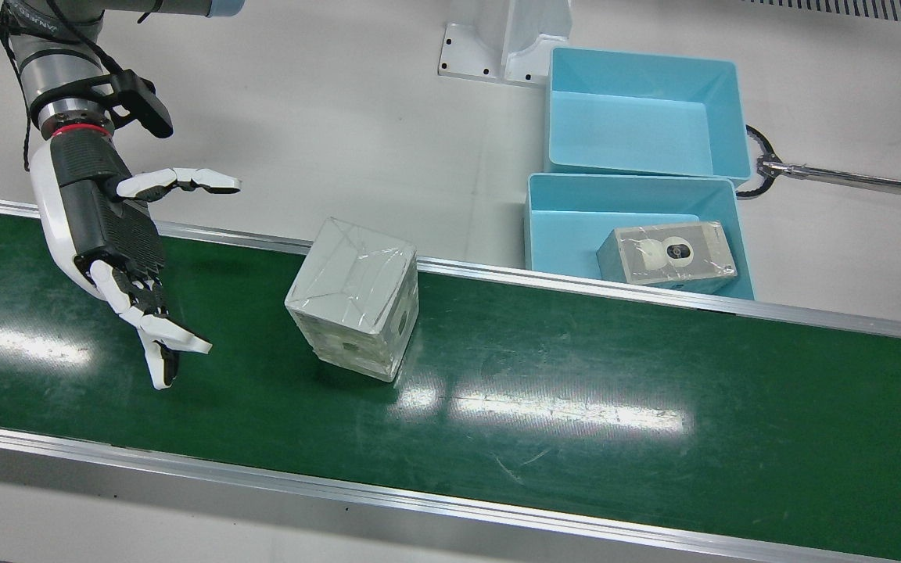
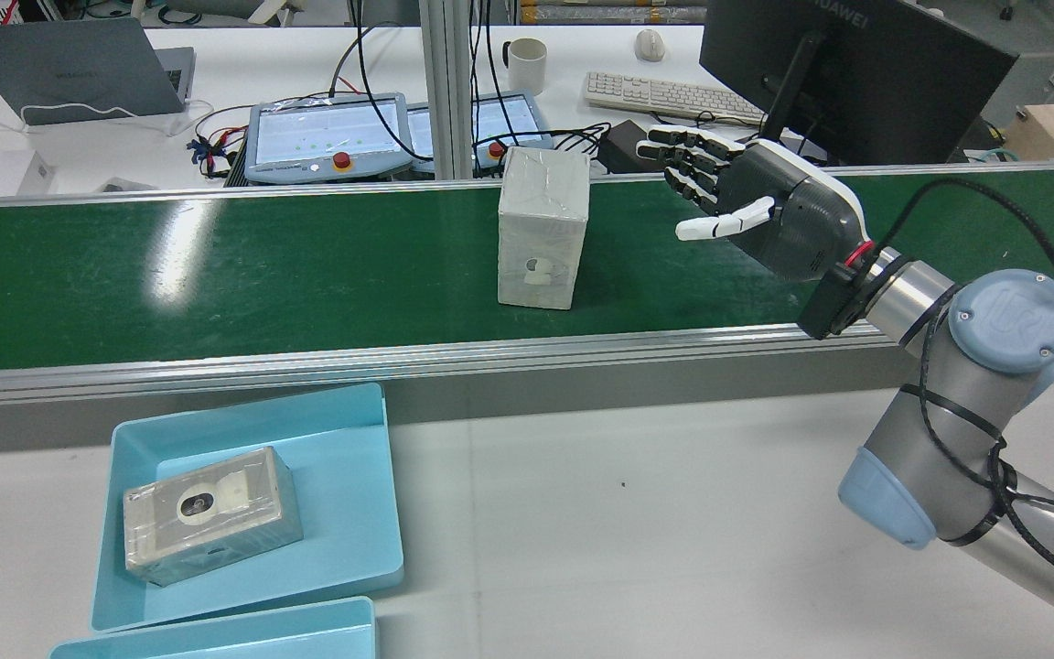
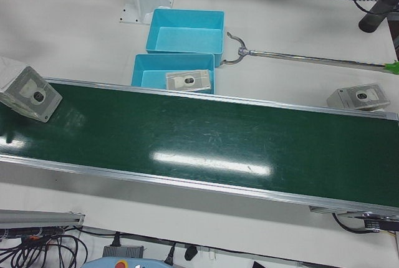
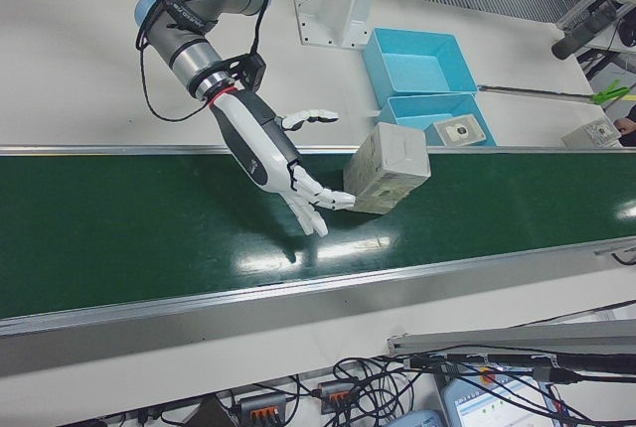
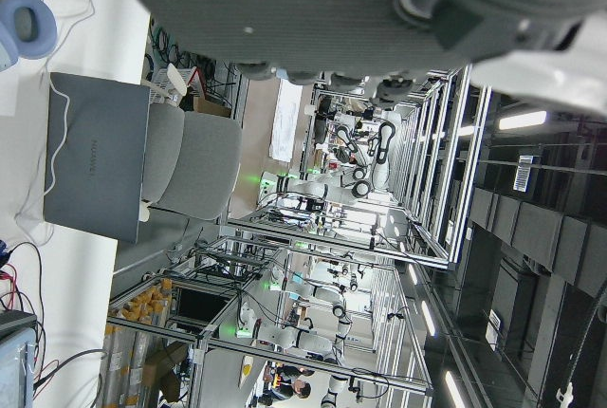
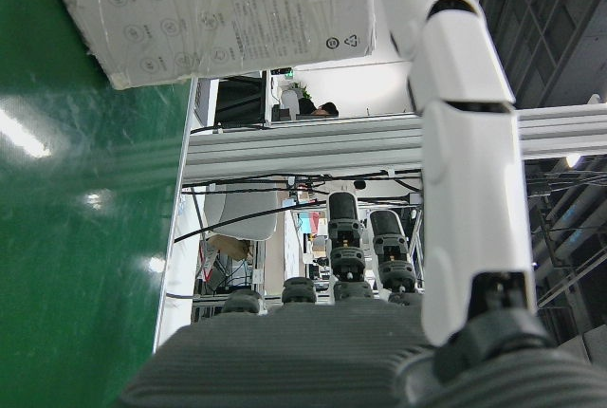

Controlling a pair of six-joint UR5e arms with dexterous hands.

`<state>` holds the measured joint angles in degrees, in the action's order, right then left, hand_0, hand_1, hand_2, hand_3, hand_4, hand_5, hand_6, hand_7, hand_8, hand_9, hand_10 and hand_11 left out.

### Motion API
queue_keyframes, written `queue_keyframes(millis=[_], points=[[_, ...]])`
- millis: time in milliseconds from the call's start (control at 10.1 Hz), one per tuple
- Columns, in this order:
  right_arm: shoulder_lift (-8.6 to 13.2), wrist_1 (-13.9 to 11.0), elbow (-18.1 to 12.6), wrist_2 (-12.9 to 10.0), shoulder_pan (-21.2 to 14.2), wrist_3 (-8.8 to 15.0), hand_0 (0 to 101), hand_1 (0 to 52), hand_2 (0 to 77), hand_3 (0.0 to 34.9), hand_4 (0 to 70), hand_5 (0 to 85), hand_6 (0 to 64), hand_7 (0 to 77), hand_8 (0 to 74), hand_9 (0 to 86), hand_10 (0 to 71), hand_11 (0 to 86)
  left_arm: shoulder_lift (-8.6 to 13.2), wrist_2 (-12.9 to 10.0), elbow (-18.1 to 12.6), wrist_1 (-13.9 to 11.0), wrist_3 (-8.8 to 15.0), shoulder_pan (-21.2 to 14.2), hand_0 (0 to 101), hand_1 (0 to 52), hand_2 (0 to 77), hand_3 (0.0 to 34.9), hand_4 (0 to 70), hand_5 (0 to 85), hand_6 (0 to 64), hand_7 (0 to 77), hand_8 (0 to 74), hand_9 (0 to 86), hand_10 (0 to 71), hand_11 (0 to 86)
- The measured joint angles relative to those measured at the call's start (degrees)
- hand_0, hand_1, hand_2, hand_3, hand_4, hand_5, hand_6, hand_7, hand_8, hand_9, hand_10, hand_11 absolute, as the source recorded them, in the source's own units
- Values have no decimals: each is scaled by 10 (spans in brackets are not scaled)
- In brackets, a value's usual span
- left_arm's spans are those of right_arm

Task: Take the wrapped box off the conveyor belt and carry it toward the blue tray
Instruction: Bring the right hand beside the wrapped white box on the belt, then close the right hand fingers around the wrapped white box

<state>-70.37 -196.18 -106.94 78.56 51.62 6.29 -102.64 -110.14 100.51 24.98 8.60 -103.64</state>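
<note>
Looking down in the front view, I have the right hand (image 1: 118, 250) over the green conveyor belt (image 1: 576, 407), fingers spread and holding nothing, palm turned toward the wrapped box (image 1: 354, 299) standing upright to its right, apart from it, ready for a side grasp. The blue tray (image 1: 544, 234) beyond the belt's far rail already holds another wrapped box (image 1: 665, 254); a second, empty tray (image 1: 642, 113) sits behind it. In the rear view the hand (image 2: 765, 206) is level with the box's (image 2: 543, 227) upper half. The left-front view shows a third box (image 3: 361, 97) right of the trays. The left hand's own camera shows its palm and finger bases; the hand is open and holds nothing.
</note>
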Motion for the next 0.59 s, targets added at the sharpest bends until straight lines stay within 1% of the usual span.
queue_keyframes(millis=[99,297,396,495,594], points=[[6,0,4,0,-2,2,499,185,185,64,82,196,44,202,5,33,0,16,0,0,0,0,0,0,0,0,5,0,0,11,0,5,5,0,5,0],[27,-1,15,-1,-11,5,500,185,185,64,82,196,44,202,5,38,0,16,0,0,0,0,0,0,0,0,11,0,0,11,0,5,5,0,5,0],[38,-2,21,-1,-15,7,501,185,185,61,93,196,44,207,5,44,0,16,0,0,0,0,0,0,0,0,11,0,0,11,0,5,5,0,5,0],[47,-2,26,-2,-21,9,499,185,191,76,104,207,60,229,5,44,0,16,0,0,0,0,0,0,0,0,5,0,0,11,0,5,5,0,5,0],[57,-4,31,-6,-29,11,499,185,191,76,104,207,60,229,5,44,0,16,0,0,0,0,0,0,0,0,5,0,0,11,0,5,5,0,5,0]])
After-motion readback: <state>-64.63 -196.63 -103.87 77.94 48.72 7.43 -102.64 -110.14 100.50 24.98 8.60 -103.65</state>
